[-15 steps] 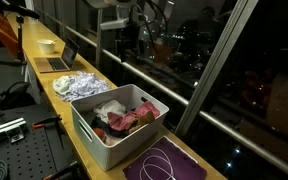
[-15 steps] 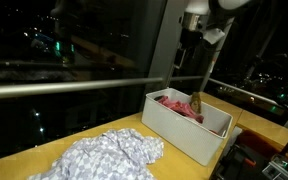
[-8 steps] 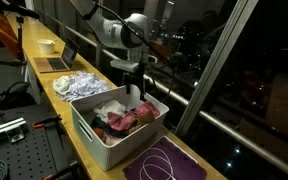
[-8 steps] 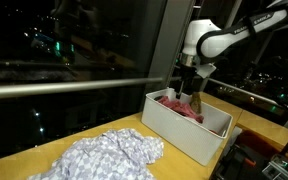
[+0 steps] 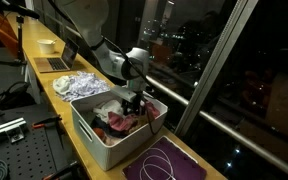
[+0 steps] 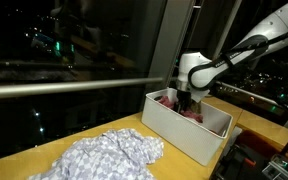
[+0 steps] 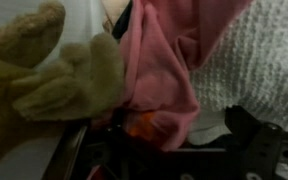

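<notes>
The robot arm's gripper (image 5: 134, 103) has dropped a long way in the last second. It comes from the top of the frame in both exterior views, passes a halfway height just above the rim, and now sits down inside the white rectangular plastic bin (image 5: 112, 150), centre right of the frame. There it hangs low over the crumpled pink fabric garment (image 5: 124, 121). The arm now bends over the bin's far wall (image 6: 179, 130), and the gripper (image 6: 185, 100) is partly hidden behind the near wall in the second exterior view.

The fingers are spread wide, as they are in the earlier pictures, and clamp nothing. In the wrist view their dark tips (image 7: 252, 140) show along the bottom edge. The pink garment (image 7: 169, 60) fills the middle of the frame, very close in front of them. Whether the tips already touch the fabric cannot be told.

A tan fuzzy mitten-shaped soft item (image 7: 54, 70) lies at the left of that view, and a white knitted textile (image 7: 259, 60) at the right, both touching the pink garment.

The bin's contents and the crumpled blue-and-white patterned cloth (image 5: 76, 85), on the yellow wooden tabletop (image 5: 36, 58) beside the bin, have not shifted. Judging from this, only the approach has been made so far: the pink garment is within reach of the open fingers and not yet gripped.
</notes>
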You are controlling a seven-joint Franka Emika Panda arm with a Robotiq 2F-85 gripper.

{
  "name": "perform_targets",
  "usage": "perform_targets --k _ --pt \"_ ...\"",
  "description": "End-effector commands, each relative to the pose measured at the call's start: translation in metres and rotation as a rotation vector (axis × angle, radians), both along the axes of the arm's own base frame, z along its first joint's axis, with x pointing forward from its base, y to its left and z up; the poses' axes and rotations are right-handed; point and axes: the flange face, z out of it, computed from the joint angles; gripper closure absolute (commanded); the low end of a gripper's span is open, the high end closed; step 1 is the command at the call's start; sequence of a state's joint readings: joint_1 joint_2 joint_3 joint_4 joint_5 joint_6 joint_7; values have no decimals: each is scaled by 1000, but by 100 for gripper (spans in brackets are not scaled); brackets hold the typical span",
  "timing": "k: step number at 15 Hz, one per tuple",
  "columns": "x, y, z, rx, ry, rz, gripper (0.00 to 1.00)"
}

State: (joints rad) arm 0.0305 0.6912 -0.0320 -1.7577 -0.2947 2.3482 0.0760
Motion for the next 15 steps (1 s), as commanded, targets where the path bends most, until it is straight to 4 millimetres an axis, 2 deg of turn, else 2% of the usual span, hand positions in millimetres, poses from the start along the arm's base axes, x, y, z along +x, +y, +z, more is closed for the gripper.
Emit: perform_targets --k 1,4,5,6,12,15 --pt "1 -6 -31 -13 11 -1 0" --pt "-6 1 -58 -21 42 10 0" --pt "-8 2 -63 -19 48 11 25" --pt "-8 3 -66 -23 52 11 26" --pt "-7 4 -44 -8 39 -3 69" --pt "-12 6 -30 6 35 -4 85"
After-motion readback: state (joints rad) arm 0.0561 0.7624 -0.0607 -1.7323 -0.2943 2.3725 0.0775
